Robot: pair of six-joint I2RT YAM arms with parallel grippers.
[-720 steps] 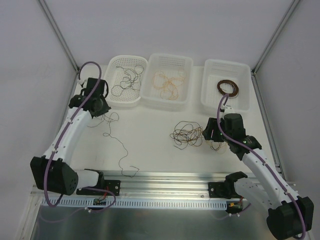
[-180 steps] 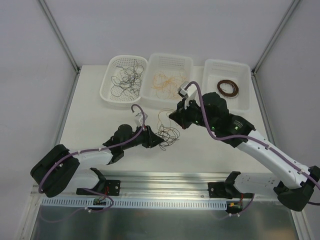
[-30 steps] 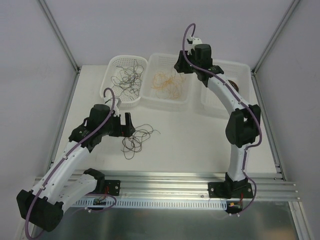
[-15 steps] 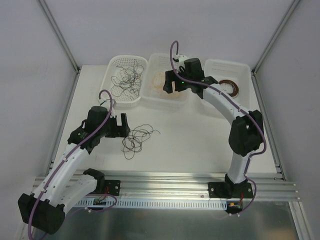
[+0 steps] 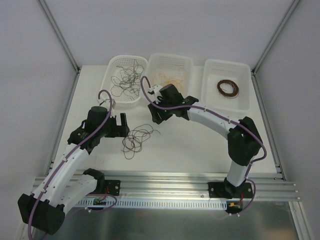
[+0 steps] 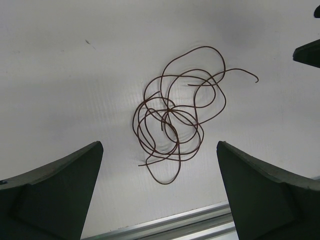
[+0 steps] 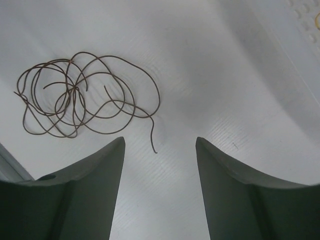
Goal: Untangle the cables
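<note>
One tangle of thin brown cables lies loose on the white table, seen too in the left wrist view and the right wrist view. My left gripper hovers just left of it, open wide, holding nothing. My right gripper hangs above the table just up and right of the tangle, open and empty; a free end of the cable points toward its gap. Black cables lie in the left basket, orange-yellow cables in the middle basket.
Three white baskets stand along the back: left, middle, right with a neat dark-brown wire ring. A metal rail runs along the near edge. Frame posts rise at both back corners.
My right arm has swung from over the middle basket to above the table beside the brown tangle. The left arm and the tangle have hardly moved.
</note>
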